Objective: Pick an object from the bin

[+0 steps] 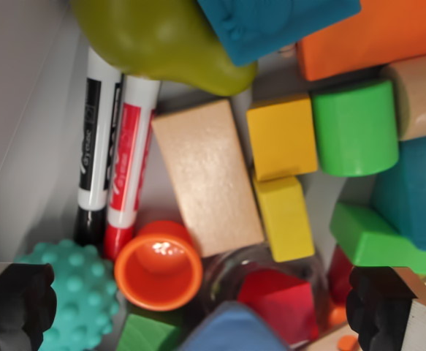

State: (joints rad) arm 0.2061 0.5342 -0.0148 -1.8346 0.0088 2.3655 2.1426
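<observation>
The claw [213,303] is being held wide open over the bin [23,110], nothing gripped, its two black pads [19,303] showing at the lower corners. Between them, an orange cup [158,269] is being framed, lying toward the wrist view's left, its mouth pointing up at the camera. Just above it, a plain wooden block [207,175] is lying with its long axis running top to bottom, slightly tilted, beside a red marker [128,157] and a black marker [96,146].
</observation>
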